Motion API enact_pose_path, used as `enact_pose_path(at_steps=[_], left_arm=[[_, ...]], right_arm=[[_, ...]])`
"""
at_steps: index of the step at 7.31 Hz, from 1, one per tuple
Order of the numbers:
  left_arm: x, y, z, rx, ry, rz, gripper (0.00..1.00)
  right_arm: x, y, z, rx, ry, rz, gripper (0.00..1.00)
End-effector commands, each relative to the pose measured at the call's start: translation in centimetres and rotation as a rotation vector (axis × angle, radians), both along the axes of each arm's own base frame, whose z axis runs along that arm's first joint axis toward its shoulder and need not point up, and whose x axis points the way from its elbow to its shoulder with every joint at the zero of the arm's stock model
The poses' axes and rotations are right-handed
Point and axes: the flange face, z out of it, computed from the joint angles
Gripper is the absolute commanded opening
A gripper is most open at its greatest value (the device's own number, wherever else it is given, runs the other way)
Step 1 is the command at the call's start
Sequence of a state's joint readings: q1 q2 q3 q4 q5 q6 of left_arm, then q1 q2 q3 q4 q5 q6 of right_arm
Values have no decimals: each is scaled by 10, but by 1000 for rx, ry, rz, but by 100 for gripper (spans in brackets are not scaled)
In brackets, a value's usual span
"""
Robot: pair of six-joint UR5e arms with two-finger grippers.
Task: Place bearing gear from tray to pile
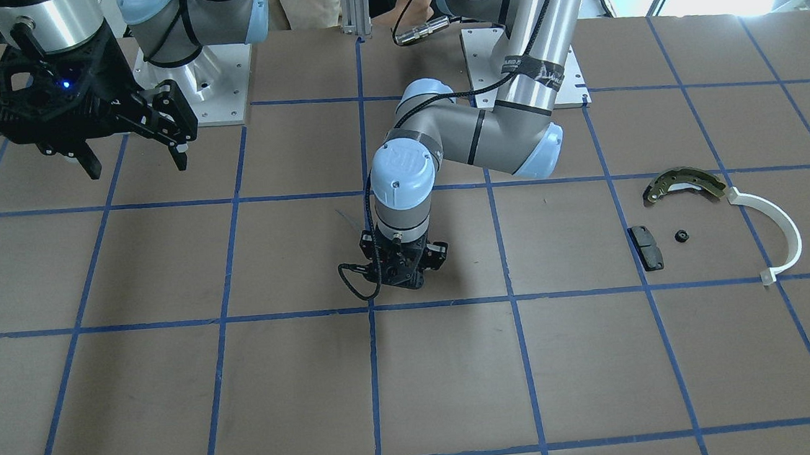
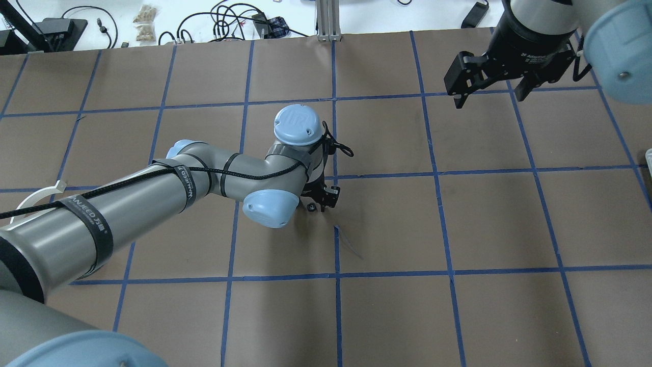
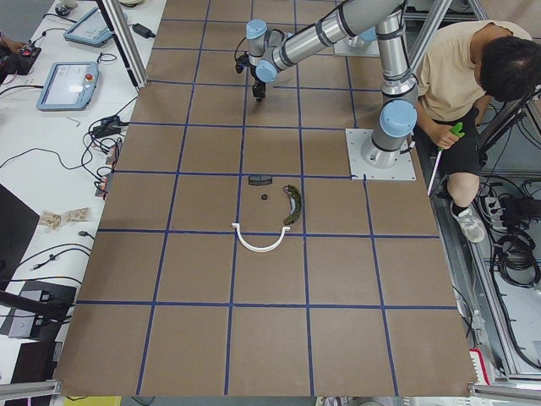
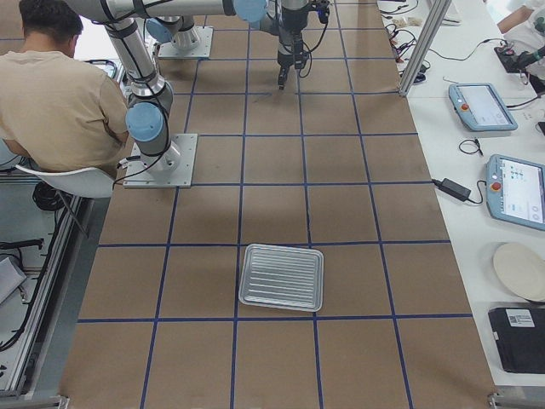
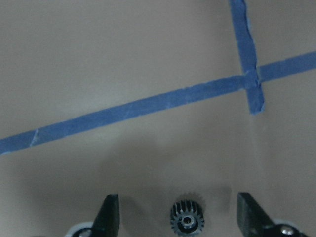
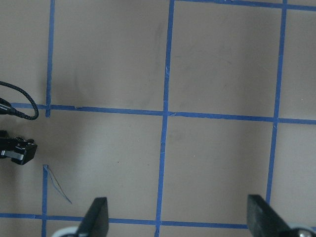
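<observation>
A small dark toothed bearing gear point(image 5: 187, 220) lies on the brown table between the spread fingers of my left gripper point(image 5: 178, 207), which is open and lowered at the table's centre point(image 2: 320, 198). The fingers do not touch the gear. The pile sits on my left side: an olive brake shoe point(image 1: 683, 184), a white plastic arc point(image 1: 777, 227), a black pad point(image 1: 645, 247) and another small black gear point(image 1: 680, 236). The silvery tray point(image 4: 281, 277) lies far to my right and looks empty. My right gripper point(image 1: 132, 158) is open and empty, held high.
Blue tape lines form a grid on the brown table point(image 1: 244, 385). A person point(image 4: 60, 85) sits behind the robot bases. Tablets and cables lie on the white bench point(image 4: 502, 170) beyond the table's far edge.
</observation>
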State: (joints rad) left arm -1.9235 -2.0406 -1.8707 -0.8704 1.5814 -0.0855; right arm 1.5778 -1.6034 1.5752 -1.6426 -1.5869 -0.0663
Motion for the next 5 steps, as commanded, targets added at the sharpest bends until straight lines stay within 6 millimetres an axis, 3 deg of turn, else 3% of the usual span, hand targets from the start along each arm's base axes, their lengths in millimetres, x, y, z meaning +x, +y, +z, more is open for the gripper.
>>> enact_pose_path(at_steps=[1,4,5], left_arm=[[3,11,-6,18,-8,-9,0],[16,-10,20,-26,8,-36,0],[44,-28,33,-11,2,-10,0]], right_arm=[[0,1,-2,3,1,6,100],[1,2,-2,4,-3,10,100],[1,2,-2,4,-3,10,100]])
